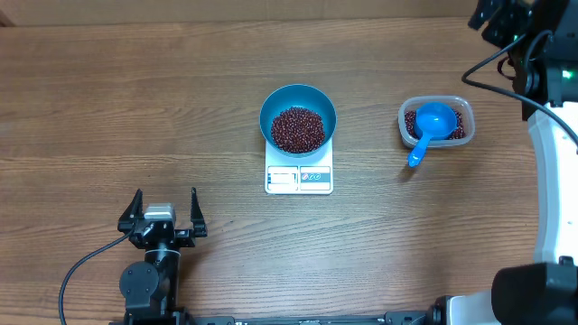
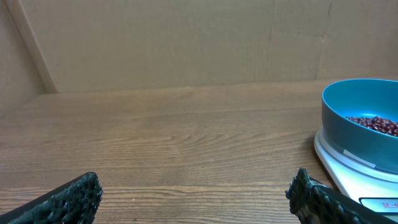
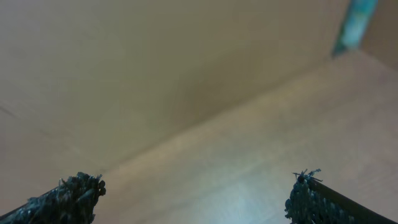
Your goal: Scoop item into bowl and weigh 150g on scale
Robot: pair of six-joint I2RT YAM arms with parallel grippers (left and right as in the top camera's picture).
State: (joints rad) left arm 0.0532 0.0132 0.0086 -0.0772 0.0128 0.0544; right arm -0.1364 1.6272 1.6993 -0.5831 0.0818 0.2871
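The overhead view is bright and evenly lit from above. The table (image 1: 181, 108) shows crisp wood grain without glare, and the bowl (image 1: 298, 94) and scale (image 1: 299, 179) cast only thin, soft shadows.

The left wrist view is dimmer and warmer. The bowl's rim is sharp, while the fingertips (image 2: 74, 198) of the left end effector (image 2: 196, 202) sit nearly in silhouette at the bottom edge.

The right wrist view is soft and out of focus throughout. A pale sheen washes the table, a teal streak (image 3: 354, 25) at the upper right is smeared, and the right end effector (image 3: 196, 196) shows only grainy dark fingertips (image 3: 74, 191).
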